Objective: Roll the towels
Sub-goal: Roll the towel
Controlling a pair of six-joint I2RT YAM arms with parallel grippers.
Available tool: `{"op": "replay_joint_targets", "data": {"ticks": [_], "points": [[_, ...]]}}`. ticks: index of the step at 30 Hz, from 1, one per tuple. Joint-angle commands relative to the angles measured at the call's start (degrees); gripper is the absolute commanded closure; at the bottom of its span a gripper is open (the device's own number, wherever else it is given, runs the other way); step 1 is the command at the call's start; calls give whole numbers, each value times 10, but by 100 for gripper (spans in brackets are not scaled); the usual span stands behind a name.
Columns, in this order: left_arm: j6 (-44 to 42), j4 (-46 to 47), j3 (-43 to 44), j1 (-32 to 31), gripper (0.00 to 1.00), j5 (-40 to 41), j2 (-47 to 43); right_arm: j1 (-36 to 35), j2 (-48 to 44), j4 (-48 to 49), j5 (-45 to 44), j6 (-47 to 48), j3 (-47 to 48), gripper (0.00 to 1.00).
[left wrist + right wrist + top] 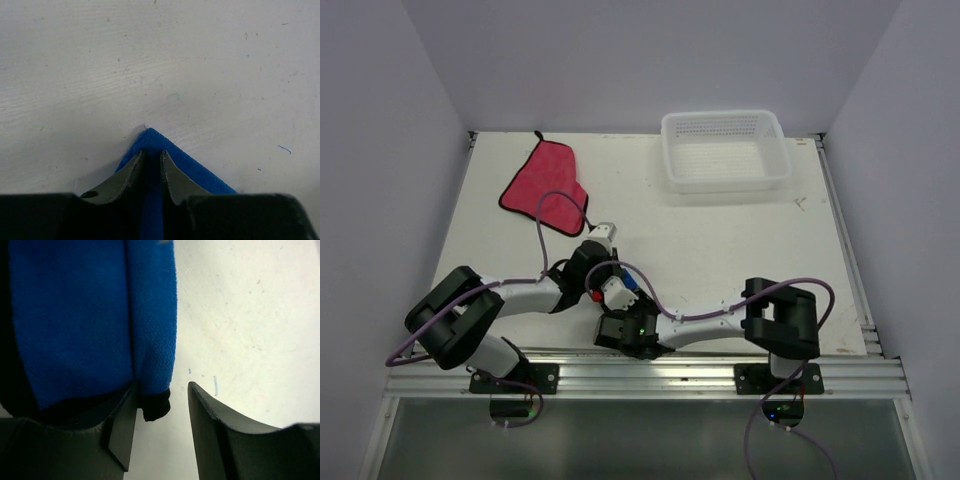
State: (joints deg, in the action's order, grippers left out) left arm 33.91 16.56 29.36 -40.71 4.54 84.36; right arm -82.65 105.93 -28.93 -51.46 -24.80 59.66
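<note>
Arms from both sides fold inward and meet low over the near middle of the table, wrists almost touching, elbows pushed out to left and right. Between them is the blue towel, mostly hidden from above by the two wrists.

The left gripper reaches forward with its fingers pinched nearly together on one corner of that towel. A strip of blue runs between them, and the corner's tip pokes out onto the bare tabletop. This hold probably pins the cloth so that it can be rolled.

The right gripper has its fingers parted with bare table showing in the gap, so it grips nothing. A thick fold of blue cloth, dark-edged at the bottom, rests against one finger, which suggests a roll in progress.

The pink-red towel lies flat and unrolled at the far left, its near corner close to the left wrist. A white mesh basket sits at the far right.
</note>
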Motion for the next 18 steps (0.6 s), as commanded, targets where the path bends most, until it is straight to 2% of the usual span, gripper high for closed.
{"op": "replay_joint_targets", "data": {"ticks": [1, 9, 18], "points": [[-1, -33, -33, 7, 78, 44, 17, 8, -64, 72, 70, -133, 5, 50], [0, -32, -36, 7, 78, 47, 12, 12, -87, 70, 54, -162, -1, 47], [1, -29, -41, 8, 79, 47, 9, 23, -235, 125, 72, -196, -101, 46]]}}
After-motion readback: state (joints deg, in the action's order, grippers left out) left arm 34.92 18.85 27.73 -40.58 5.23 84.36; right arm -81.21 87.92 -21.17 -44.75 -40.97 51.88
